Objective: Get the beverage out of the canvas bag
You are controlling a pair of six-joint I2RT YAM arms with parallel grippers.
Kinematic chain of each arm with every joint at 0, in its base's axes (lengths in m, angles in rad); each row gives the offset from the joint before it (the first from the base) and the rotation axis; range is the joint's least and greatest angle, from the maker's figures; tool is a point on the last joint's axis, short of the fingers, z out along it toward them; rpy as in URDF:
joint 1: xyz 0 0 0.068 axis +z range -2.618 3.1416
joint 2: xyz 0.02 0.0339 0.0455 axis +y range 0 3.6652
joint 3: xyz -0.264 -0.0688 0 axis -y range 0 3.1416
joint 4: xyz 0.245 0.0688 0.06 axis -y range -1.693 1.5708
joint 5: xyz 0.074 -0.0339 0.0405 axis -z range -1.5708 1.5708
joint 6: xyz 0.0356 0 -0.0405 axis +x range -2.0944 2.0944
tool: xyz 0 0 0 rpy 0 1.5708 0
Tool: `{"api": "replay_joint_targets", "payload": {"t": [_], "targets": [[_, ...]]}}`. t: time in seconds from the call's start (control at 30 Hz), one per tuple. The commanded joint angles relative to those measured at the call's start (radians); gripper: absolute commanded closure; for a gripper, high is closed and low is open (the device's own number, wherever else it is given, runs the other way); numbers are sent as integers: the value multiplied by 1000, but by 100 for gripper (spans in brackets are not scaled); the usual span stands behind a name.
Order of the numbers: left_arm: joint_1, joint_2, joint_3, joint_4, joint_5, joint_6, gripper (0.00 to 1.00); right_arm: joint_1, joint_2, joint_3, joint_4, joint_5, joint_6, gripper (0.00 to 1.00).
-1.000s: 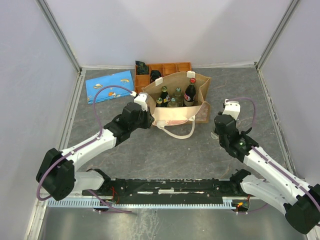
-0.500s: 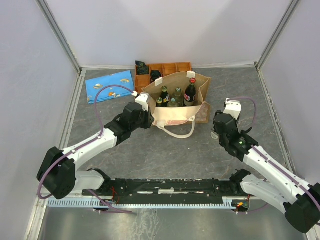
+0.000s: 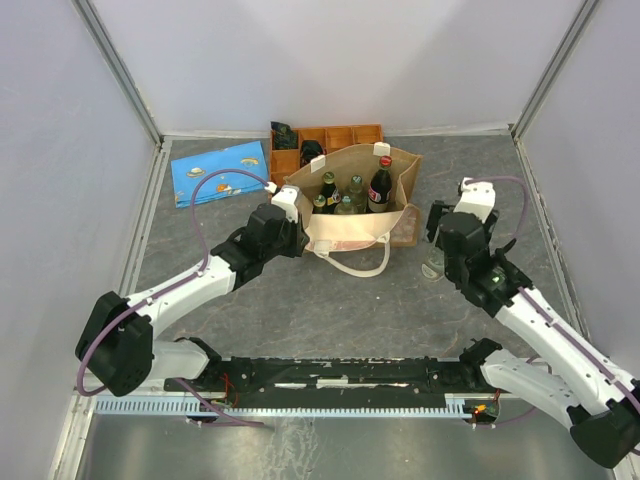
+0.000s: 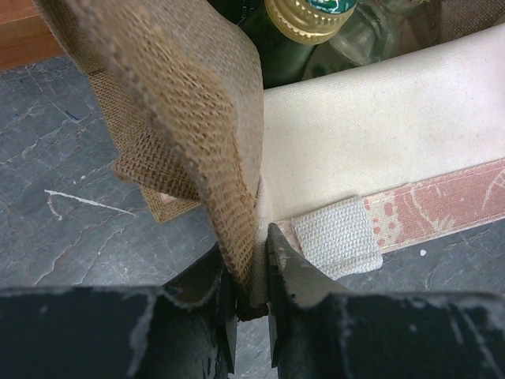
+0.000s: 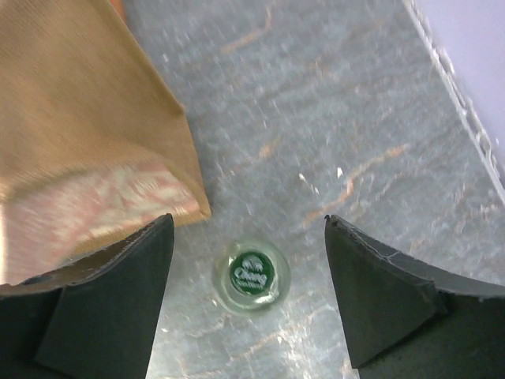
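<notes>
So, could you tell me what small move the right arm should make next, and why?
Probably swing the open right end effector leftward over the canvas bag, toward the red-capped bottle. One green-capped bottle already stands on the table beside the bag, several remain inside, and the left end effector pinches the bag's rim, steadying it.
</notes>
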Motion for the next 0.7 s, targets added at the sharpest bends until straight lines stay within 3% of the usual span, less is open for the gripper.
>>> {"api": "replay_joint_targets", "payload": {"t": [0.0, 0.23, 0.67], "targets": [[-3, 28, 15, -63, -6, 46, 97, -3, 13, 184, 71, -17, -143, 17], [-4, 24, 16, -60, -8, 36, 97, 2, 213, 489, 67, -252, -226, 25], [-4, 15, 29, -58, -13, 38, 97, 21, 552, 696, 81, -567, -160, 29]]}}
